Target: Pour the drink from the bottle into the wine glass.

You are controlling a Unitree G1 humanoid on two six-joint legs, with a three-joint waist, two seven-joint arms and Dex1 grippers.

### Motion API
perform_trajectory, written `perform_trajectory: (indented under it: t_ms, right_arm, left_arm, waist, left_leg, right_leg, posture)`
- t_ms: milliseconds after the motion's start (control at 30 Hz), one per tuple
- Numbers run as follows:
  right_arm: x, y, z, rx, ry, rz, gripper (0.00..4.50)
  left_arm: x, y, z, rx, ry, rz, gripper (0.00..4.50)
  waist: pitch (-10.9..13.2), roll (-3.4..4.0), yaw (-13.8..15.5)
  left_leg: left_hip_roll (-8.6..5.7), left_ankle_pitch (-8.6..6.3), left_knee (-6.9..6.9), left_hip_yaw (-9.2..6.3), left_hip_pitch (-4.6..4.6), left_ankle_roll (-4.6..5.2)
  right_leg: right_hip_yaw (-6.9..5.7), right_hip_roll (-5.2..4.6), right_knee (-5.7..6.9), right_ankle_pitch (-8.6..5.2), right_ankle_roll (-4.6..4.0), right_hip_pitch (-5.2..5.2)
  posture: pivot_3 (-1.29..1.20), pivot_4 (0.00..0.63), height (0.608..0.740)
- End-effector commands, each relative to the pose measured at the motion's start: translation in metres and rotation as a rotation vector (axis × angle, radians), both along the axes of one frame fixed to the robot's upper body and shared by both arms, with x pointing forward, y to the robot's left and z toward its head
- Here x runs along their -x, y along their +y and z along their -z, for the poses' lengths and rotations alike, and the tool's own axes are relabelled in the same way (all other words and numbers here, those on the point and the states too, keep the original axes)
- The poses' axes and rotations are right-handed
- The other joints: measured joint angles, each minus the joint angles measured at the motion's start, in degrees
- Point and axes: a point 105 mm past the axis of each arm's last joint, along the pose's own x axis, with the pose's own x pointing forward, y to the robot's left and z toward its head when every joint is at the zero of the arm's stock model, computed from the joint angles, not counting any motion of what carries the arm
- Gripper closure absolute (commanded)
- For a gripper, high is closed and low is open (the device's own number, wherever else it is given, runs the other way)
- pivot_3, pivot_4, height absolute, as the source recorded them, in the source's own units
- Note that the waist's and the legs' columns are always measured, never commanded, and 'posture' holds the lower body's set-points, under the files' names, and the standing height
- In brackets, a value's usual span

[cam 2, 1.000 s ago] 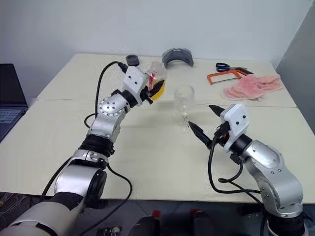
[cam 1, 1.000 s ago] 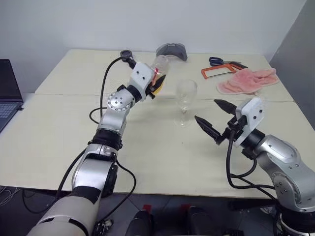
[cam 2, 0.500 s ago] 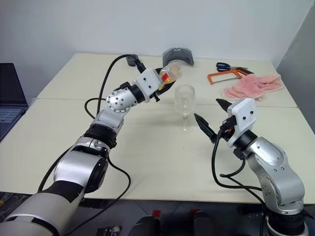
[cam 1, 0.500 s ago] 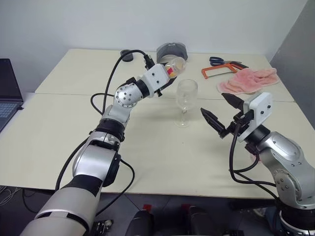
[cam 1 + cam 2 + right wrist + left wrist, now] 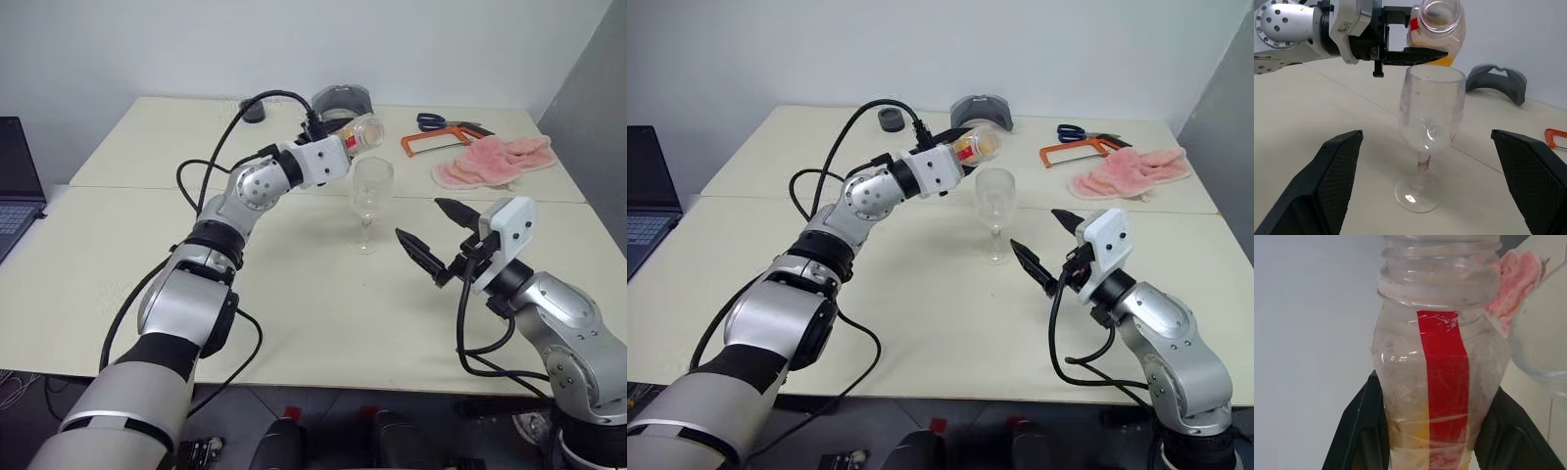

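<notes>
Since the earlier frame, my left gripper (image 5: 345, 137), clamped on the bottle (image 5: 359, 130), has rolled it nearly level above the wine glass (image 5: 369, 201). Its red label strip (image 5: 1444, 382) carries no writing. My right gripper (image 5: 437, 238) stands wide.

A: What is changing at the left gripper (image 5: 345, 143)?

B: It is rolling at the wrist and travelling toward the wine glass (image 5: 370, 202), carrying the bottle (image 5: 359, 131) with it. The bottle, earlier upright-leaning beside the glass, is now lying tipped with its uncapped mouth facing the glass rim from just above.

A: And the drink (image 5: 1445, 58)?

B: It is shifting along the lower side of the tipped bottle. None is showing in the glass bowl.

A: Anything else?

B: The left forearm is rising higher above the table (image 5: 118, 245)
</notes>
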Motion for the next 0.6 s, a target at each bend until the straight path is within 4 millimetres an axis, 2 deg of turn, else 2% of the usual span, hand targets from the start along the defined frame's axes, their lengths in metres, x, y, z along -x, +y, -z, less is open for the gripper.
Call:
perform_trajectory:
  t_ms: [33,600]
  right_arm:
    - [0.0078,0.0044,-0.0116,0.005,-0.062,-0.023,0.0]
    - [0.0078,0.008,-0.0113,0.002,-0.067,-0.027,0.0]
  left_arm:
    - [0.0041,-0.0011,-0.0241,-0.006,-0.108,0.008,2.79]
    - [0.0023,-0.0006,-0.0251,-0.102,-0.217,-0.033,2.79]
  waist:
    - [0.0,0.0,0.0]
    - [0.0,-0.01,0.0]
  left_leg:
    - [0.0,0.0,0.0,-0.01,0.0,0.0]
    - [-0.04,0.0,0.01,0.0,0.0,-0.01]
  right_leg:
    - [-0.01,0.0,0.01,0.0,0.0,0.0]
    - [0.0,-0.02,0.04,0.0,0.0,-0.01]
  posture:
    - [0.0,0.15,0.74]
    - [0.0,0.15,0.74]
